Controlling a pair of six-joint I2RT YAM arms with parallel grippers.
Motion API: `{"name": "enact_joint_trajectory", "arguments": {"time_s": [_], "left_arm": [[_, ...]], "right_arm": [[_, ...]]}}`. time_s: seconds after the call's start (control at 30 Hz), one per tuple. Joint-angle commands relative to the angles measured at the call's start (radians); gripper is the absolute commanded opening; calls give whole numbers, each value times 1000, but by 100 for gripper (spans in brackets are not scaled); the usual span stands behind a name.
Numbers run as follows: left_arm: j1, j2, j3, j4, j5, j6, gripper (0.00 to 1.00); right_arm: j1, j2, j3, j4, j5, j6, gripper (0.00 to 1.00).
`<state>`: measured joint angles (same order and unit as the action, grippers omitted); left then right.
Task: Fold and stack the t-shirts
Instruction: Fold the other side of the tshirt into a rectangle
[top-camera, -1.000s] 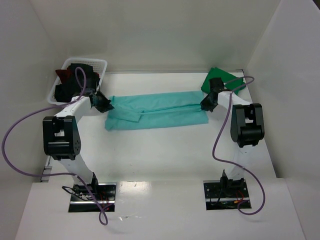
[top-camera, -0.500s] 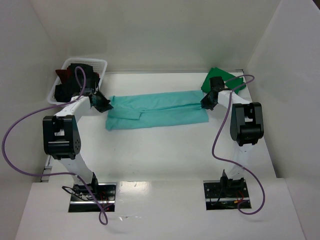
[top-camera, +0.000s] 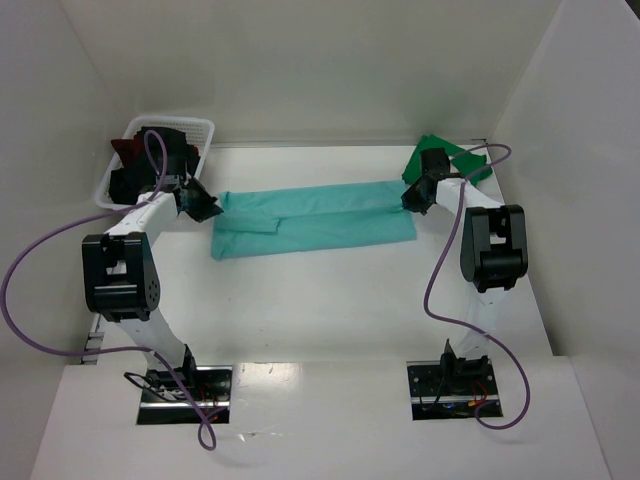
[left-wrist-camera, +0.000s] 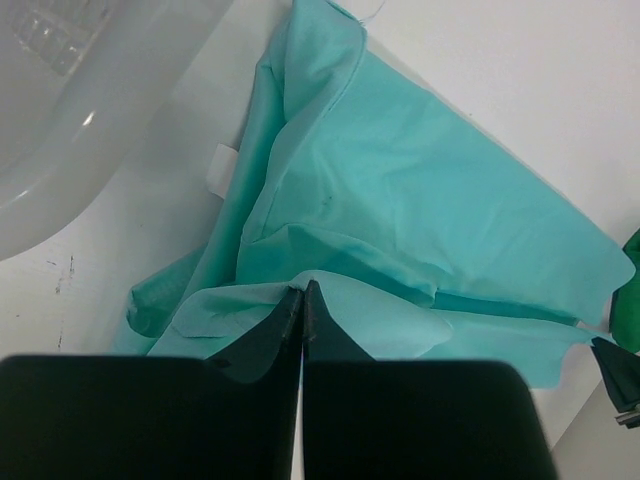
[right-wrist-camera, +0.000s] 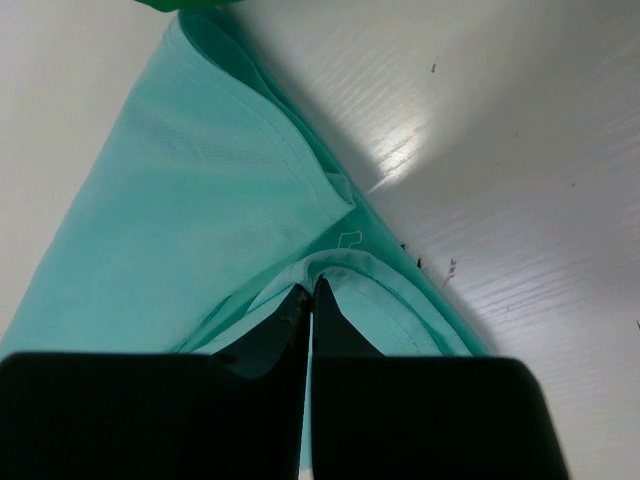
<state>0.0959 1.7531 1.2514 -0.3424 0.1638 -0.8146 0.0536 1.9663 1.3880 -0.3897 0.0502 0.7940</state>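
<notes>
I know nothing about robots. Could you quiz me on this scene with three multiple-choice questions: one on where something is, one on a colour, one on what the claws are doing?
1. Where does the dark green t-shirt lie?
A) at the far right corner of the table
B) at the near edge by the arm bases
C) in the middle of the table

2. What colour is the t-shirt stretched between the left gripper and the right gripper?
A) yellow
B) light teal
C) white

3. How do both grippers stand?
A) wide open above the cloth
B) shut on the teal t-shirt's edge
C) shut on nothing, off the cloth

Answers:
1 A: it shows behind the right gripper, by the far wall.
2 B: the long teal cloth spans the table between them.
3 B: each wrist view shows closed fingers pinching teal fabric.
</notes>
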Motion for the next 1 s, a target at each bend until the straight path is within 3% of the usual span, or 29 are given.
{"name": "enact_joint_trajectory", "arguments": {"time_s": [0.0, 0.2, 0.3, 0.33, 0.37, 0.5, 0.77, 0.97], "left_arm": [[7, -1, 39, 51, 23, 12, 0], [7, 37, 59, 65, 23, 22, 3], [7, 63, 91, 65, 23, 34, 18], [7, 72, 101, 65, 32, 43, 24], [7, 72, 102, 65, 33, 43, 41], [7, 82, 112, 65, 54, 52, 62], [7, 23, 112, 74, 98, 94, 81], [7, -72, 17, 52, 86, 106, 83]], "right_arm": [[-12, -14, 46, 63, 21, -9, 0], [-12, 14, 65, 95, -6, 1, 0], [-12, 26, 77, 95, -6, 1, 14], [-12, 37, 77, 86, -6, 1, 24], [-12, 37, 86, 86, -6, 1, 29], [-12, 28, 86, 86, -27, 1, 46], [9, -112, 66, 167, -89, -21, 53], [127, -113, 124, 202, -252, -56, 57]]}}
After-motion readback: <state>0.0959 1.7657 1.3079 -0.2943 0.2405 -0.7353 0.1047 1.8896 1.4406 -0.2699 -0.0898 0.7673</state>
